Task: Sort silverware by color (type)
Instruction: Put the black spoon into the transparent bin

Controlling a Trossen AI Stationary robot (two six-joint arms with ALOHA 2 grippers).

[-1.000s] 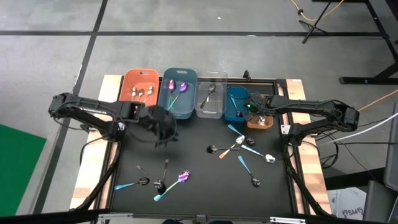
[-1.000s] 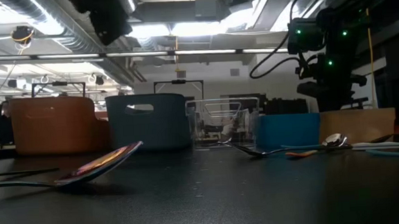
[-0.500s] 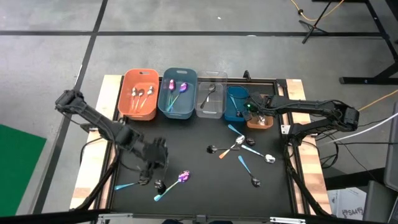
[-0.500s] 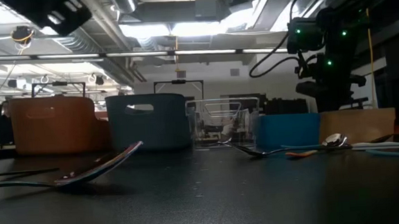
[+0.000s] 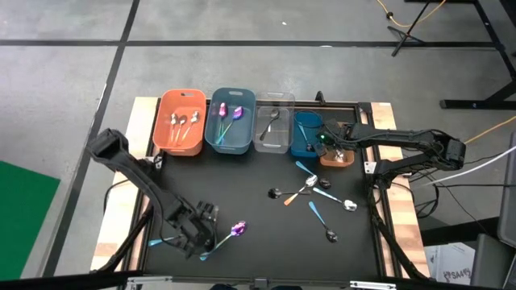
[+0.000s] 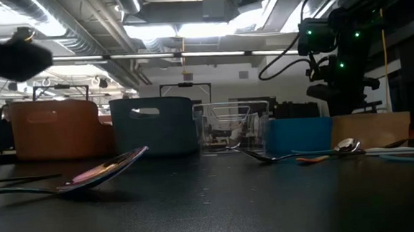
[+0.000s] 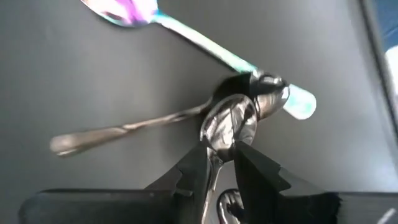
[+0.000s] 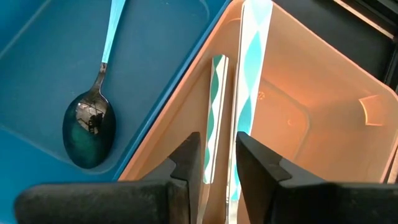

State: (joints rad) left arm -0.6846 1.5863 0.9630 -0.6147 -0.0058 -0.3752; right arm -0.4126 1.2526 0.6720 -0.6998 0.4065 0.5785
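Note:
My left gripper (image 5: pixel 201 229) hangs open over the spoons at the table's near left, clear of the surface, and shows as a dark blur (image 6: pixel 9 56) in the low view. Its fingers frame the neck of a dark spoon (image 7: pixel 229 124). A second dark spoon (image 7: pixel 118 134) lies across the teal handle of a purple spoon (image 7: pixel 205 40). My right gripper (image 8: pixel 217 162) waits open above the brown bin (image 5: pixel 337 157). A teal-and-white patterned strip (image 8: pixel 214 124) lies in that bin, seen through the gap between the fingers.
Along the far side stand an orange bin (image 5: pixel 180 121), a grey-blue bin (image 5: pixel 230 121), a clear bin (image 5: pixel 274 122) and a blue bin (image 5: pixel 305 133), which holds a blue-handled spoon (image 8: pixel 93 118). Several more utensils (image 5: pixel 310 189) lie scattered right of centre. A blue-handled utensil (image 5: pixel 161 240) lies near left.
My left gripper has swung from in front of the orange and grey-blue bins toward the table's near edge. It has come down and rolled on the way, and now hangs over the spoons at the near left. The spoons have not moved.

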